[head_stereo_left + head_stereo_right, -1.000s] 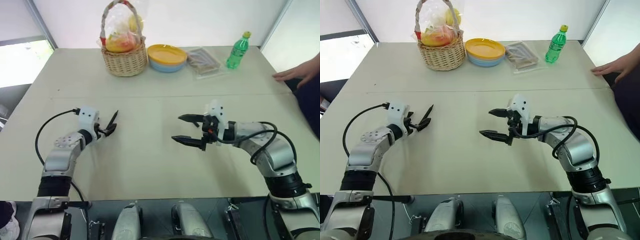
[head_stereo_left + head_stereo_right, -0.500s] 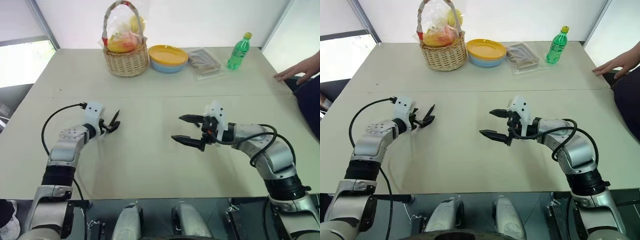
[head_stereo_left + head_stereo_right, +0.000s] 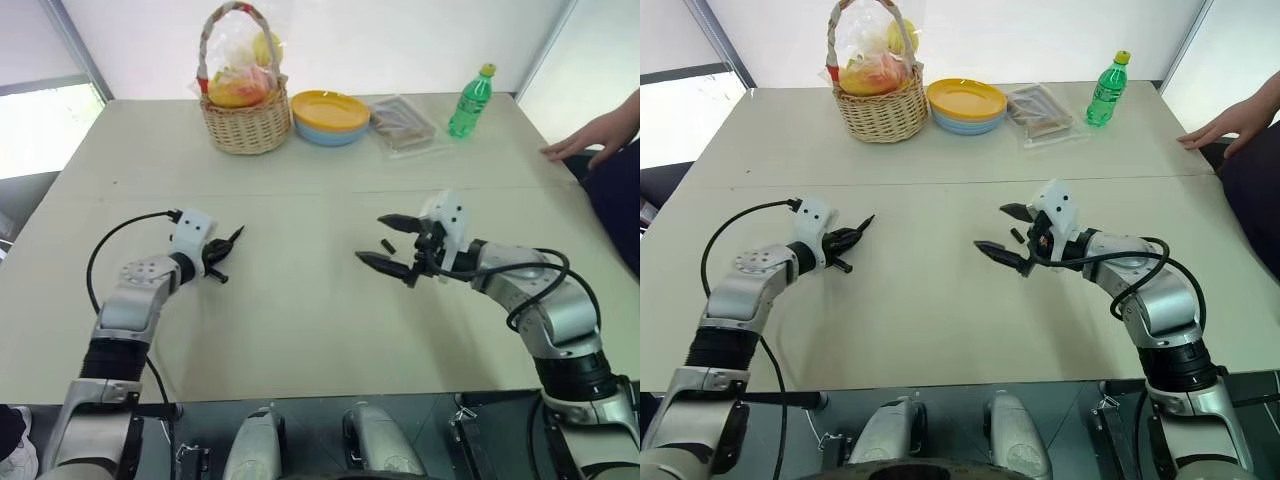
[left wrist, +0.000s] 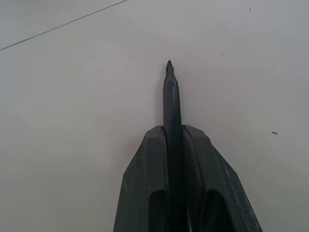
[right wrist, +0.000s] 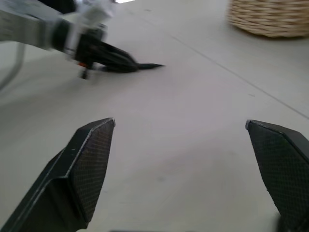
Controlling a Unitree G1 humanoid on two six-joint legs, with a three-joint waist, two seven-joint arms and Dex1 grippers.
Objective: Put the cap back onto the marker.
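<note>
Left gripper [image 4: 172, 145] is clamped on the marker [image 4: 171, 96], whose bare pointed tip juts past the fingers over the table [image 3: 300, 320]; the barrel's rear end is hidden between them. Right gripper [image 3: 390, 242] stands with its jaws wide apart and nothing clearly held. A small dark stub, probably the cap [image 3: 386, 245], shows between those fingers, too small to tell whether it touches either. Far back stand a fruit basket [image 3: 245, 120], stacked plates [image 3: 330, 115], a wrapped packet [image 3: 403, 122] and a green bottle [image 3: 470, 100]. A person's hand [image 3: 590, 140] rests at the table's right edge, cut off.
</note>
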